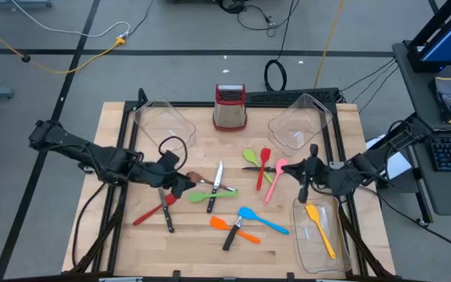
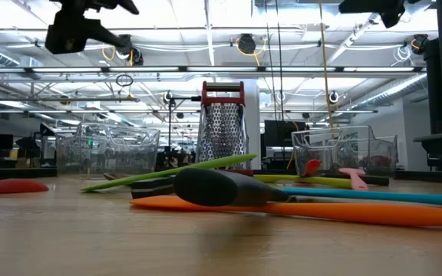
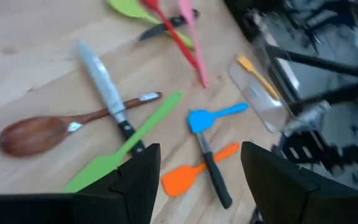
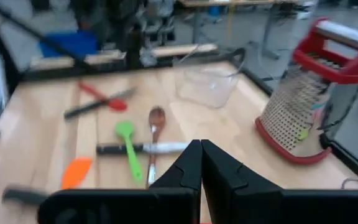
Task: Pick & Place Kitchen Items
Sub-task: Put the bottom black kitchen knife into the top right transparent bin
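Note:
Kitchen items lie scattered on the wooden table. They include a brown spoon, a green spatula, a steel-bladed knife, a blue spatula, an orange spatula, a pink spatula, and a red spatula crossing a black knife. A yellow spatula lies inside the near right clear bin. My left gripper hovers open above the brown spoon's end, with nothing between its fingers. My right gripper hovers shut and empty beside the pink spatula.
A steel grater with a red top stands at the far middle. Two empty clear bins flank it. Bare wood lies along the table's left side and near edge.

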`<state>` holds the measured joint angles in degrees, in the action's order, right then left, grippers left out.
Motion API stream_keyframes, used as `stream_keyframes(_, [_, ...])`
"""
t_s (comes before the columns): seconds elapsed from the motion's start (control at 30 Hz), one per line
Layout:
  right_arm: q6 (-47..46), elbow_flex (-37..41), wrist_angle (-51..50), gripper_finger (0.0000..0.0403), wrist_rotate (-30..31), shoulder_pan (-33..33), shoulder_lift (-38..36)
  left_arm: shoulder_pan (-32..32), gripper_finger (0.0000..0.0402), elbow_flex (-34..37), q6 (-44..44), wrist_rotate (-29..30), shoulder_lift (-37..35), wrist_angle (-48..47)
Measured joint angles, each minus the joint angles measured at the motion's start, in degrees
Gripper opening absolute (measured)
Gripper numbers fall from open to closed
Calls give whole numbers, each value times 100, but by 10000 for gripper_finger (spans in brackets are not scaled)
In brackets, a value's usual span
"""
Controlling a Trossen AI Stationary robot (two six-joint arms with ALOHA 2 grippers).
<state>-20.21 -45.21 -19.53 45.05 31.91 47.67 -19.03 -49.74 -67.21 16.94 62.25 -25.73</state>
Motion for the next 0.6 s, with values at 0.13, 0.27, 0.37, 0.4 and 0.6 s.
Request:
stream_keyframes(0.13, [393,0,-91,0,-1000,-329,-190,-39,230,0,-531,123,-1,-334])
stream_keyframes(0.27, [816,0,-158,0,-1686,-611,-539,-44,230,0,-1097,121,1,-622])
stream_keyframes(0.37, [964,0,-426,0,-1932,-795,-850,-94,230,0,-1548,119,1,-833])
stream_keyframes(0.4, [991,0,-478,0,-2012,-849,-950,-109,230,0,-1708,116,0,-904])
stream_keyframes(0.6, [1123,49,-630,0,-2434,-1000,-1445,-252,230,0,-2797,-33,1,-1381])
